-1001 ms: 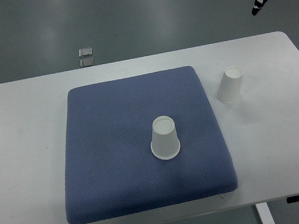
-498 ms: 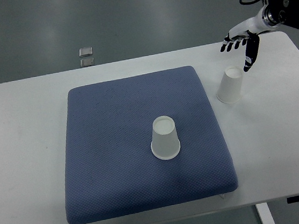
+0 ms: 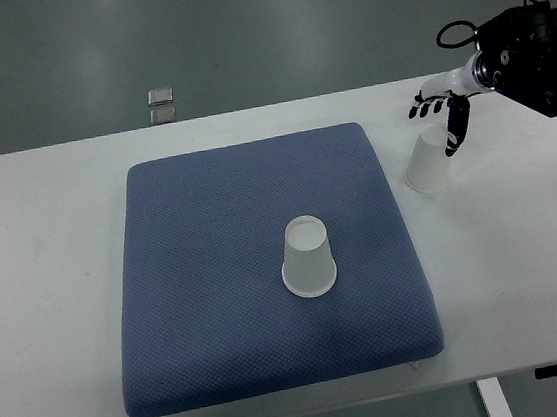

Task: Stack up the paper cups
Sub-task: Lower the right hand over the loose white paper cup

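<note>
A white rectangular tabletop (image 3: 57, 294) fills most of the view, and a large square blue fabric cushion (image 3: 223, 255) lies across its middle. The black-cased right arm (image 3: 532, 44) reaches in over the far right corner of the tabletop. One upside-down white paper cup (image 3: 307, 257) stands on the cushion, right of centre and towards its near edge. A second upside-down white paper cup (image 3: 428, 162) stands on the bare tabletop just off the cushion's far right corner, well apart from the first.

The main risk from here is a tipped cup: this second cup is light and narrow at the top, so a sideways brush from the thumb or fingers before they close evenly around it could knock it over or send it rolling towards the right edge. A grip that is too hard could also crush the thin wall.

The right hand (image 3: 441, 114) hovers right over the second cup with its black-tipped fingers (image 3: 426, 105) spread wide and the thumb pointing down beside the cup's top. It holds nothing, and whether the thumb touches the cup cannot be told.
</note>
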`<state>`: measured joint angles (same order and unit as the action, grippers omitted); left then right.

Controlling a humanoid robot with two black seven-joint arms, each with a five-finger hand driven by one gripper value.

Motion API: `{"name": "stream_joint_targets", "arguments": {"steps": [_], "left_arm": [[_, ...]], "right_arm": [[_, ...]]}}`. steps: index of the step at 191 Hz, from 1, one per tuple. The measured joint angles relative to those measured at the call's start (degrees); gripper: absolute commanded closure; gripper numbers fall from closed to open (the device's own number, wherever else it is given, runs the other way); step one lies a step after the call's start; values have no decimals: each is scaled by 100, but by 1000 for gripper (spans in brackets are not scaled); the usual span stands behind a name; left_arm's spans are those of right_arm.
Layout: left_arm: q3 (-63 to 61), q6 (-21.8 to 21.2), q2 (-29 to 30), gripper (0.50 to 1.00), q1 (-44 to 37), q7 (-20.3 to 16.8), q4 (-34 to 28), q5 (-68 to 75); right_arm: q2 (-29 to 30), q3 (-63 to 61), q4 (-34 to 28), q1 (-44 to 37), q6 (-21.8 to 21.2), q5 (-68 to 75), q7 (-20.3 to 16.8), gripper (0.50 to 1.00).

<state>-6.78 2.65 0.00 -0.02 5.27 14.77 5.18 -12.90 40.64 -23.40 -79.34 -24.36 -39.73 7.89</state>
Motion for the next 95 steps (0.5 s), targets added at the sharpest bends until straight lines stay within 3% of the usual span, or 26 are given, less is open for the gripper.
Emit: {"name": "stream_joint_targets", "arguments": {"steps": [95], "left_arm": [[-11, -2, 0, 500, -6, 0, 13, 0]], "right_arm": [[166, 19, 720, 540, 282, -8, 2, 609]]}}
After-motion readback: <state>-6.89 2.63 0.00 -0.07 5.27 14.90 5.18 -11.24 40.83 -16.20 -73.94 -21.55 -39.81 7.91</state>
